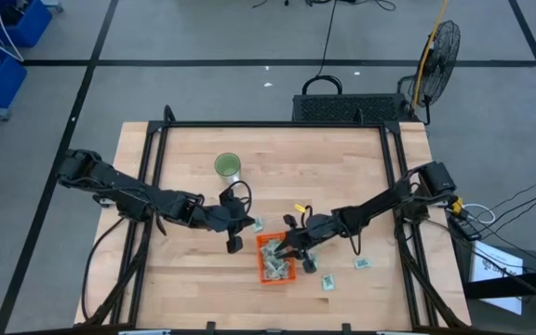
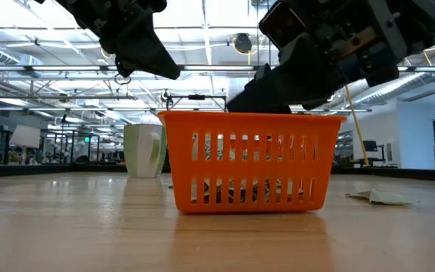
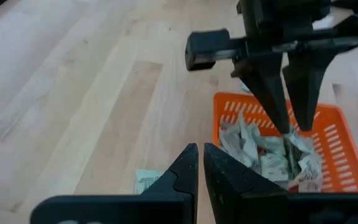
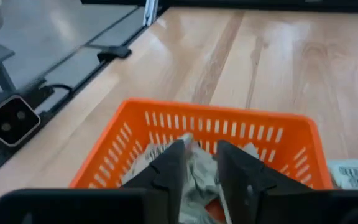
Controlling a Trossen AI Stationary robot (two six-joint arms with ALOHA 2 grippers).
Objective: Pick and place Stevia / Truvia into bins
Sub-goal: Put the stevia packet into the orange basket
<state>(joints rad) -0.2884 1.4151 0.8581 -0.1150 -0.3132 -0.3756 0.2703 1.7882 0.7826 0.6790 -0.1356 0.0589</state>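
Note:
The orange bin [image 1: 266, 270] stands at the table's middle near side, with several pale green and white sachets [image 3: 253, 146] piled inside. My right gripper [image 4: 199, 163] reaches down into the bin from the right, its fingers narrowly apart with nothing held between them. My left gripper [image 3: 201, 163] hovers shut and empty above the table just left of the bin [image 3: 229, 107]. In the low view it is well above the bin's rim [image 2: 248, 115]. Loose sachets lie flat on the wood: one [image 1: 257, 224] by the bin's far left corner, three [image 1: 327, 282] [image 1: 362, 263] to its right. My right gripper is opening its two fingers [image 3: 277, 106], coming from above and pointing down into the bin. A crumpled sachet is just under the fingertips; whether it rests on the pile I cannot tell.
A pale green cup [image 1: 228, 167] stands upright on the far side of the left gripper. Black frame rails [image 1: 273, 125] border the table's far, left and right sides. Bare wood lies left of the bin and along the near edge.

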